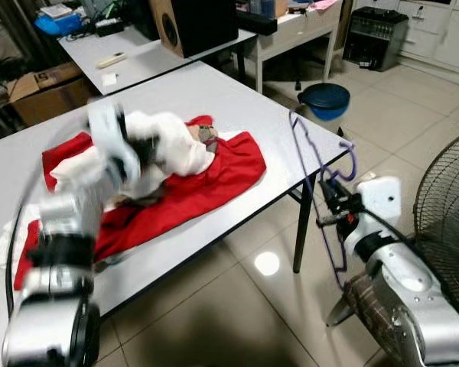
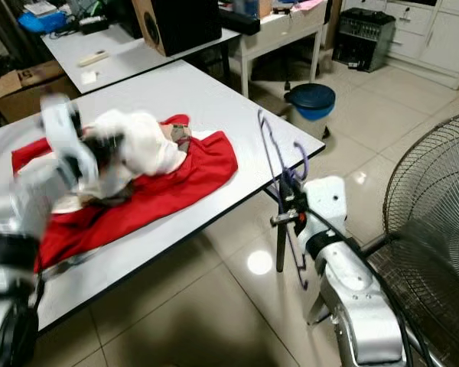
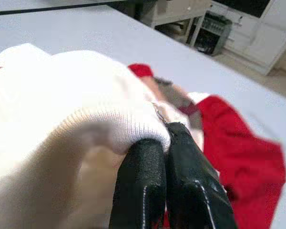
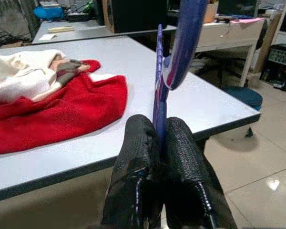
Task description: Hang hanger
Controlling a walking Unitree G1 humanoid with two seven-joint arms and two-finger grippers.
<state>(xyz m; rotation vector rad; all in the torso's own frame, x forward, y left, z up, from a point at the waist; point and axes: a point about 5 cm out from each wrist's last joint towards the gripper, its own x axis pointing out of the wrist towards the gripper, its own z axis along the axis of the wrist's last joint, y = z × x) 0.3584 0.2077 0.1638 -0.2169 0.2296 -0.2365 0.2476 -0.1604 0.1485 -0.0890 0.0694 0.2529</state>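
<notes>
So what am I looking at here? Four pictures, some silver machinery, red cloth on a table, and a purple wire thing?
It is a walking humanoid robot seen through its own cameras. Two pictures come from its head, looking down; the silver arms at the edges are its own. The other two come from cameras on its wrists, looking along the black fingers. On the white table lies a red garment with a white garment on top. The left gripper is shut on the white garment's edge. The right gripper, off the table's corner, is shut on a purple hanger, which it holds upright. Beyond stand a blue bin and a fan.
</notes>
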